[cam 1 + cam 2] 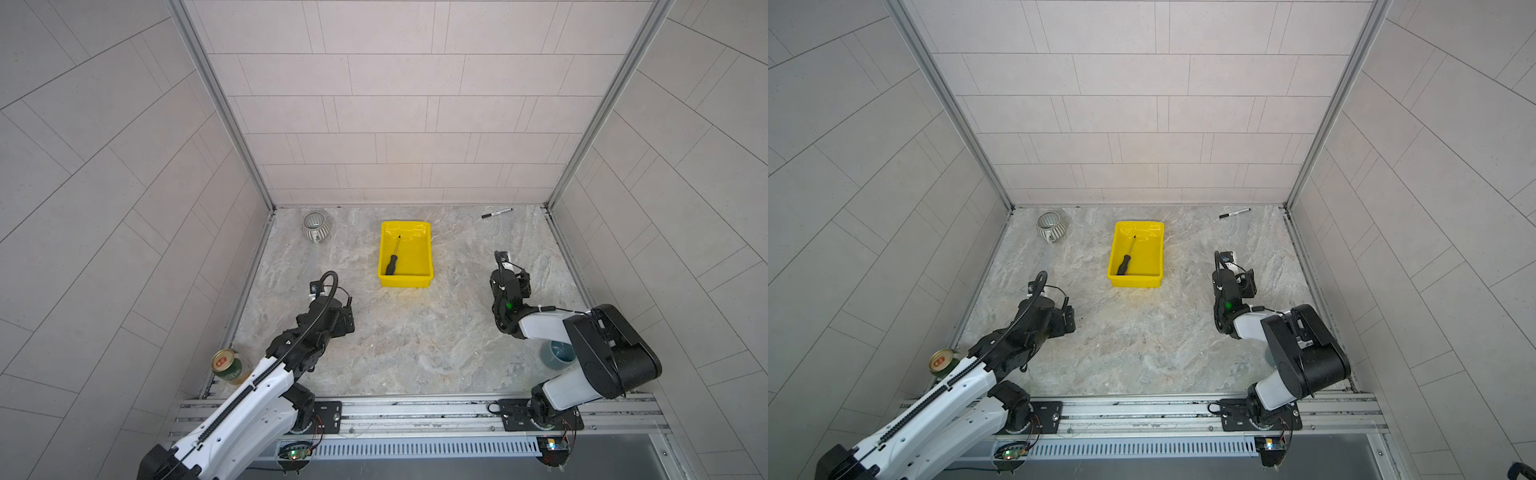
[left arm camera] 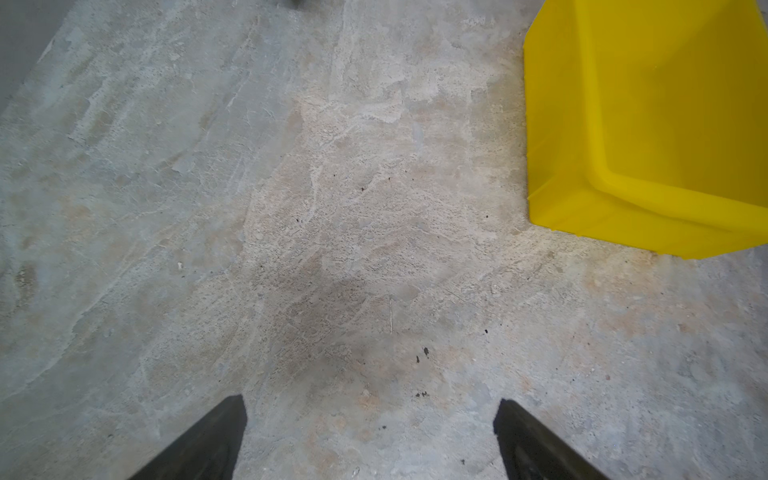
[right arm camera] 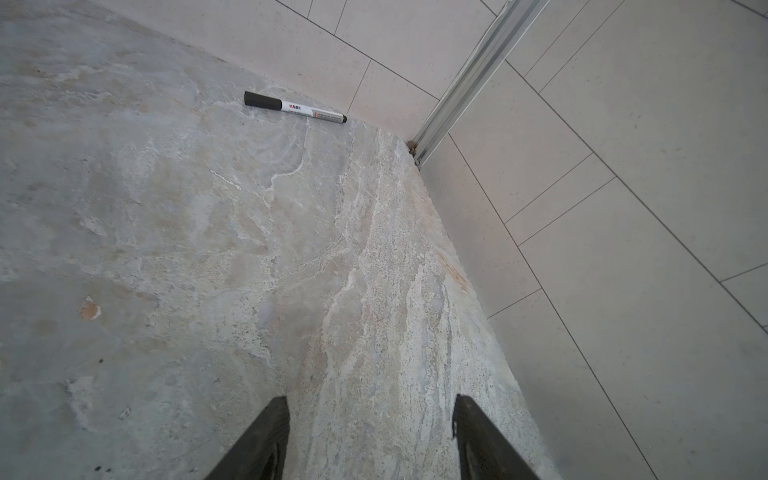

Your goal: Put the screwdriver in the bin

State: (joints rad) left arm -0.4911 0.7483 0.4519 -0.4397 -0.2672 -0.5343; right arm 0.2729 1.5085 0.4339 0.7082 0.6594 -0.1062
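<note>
The screwdriver (image 1: 392,259) lay slantwise inside the yellow bin (image 1: 405,281), handle nearest the robot, so the task looked finished. The left gripper (image 2: 370,409) and right gripper (image 3: 370,405) hung over the bare tabletop (image 2: 291,208) either side of the bin, jaws spread, holding nothing. A marker pen (image 3: 295,107) lay near the back wall.

Marbled tabletop (image 1: 415,345): bin (image 1: 405,282), mug (image 1: 316,227), marker (image 1: 496,213)
</note>
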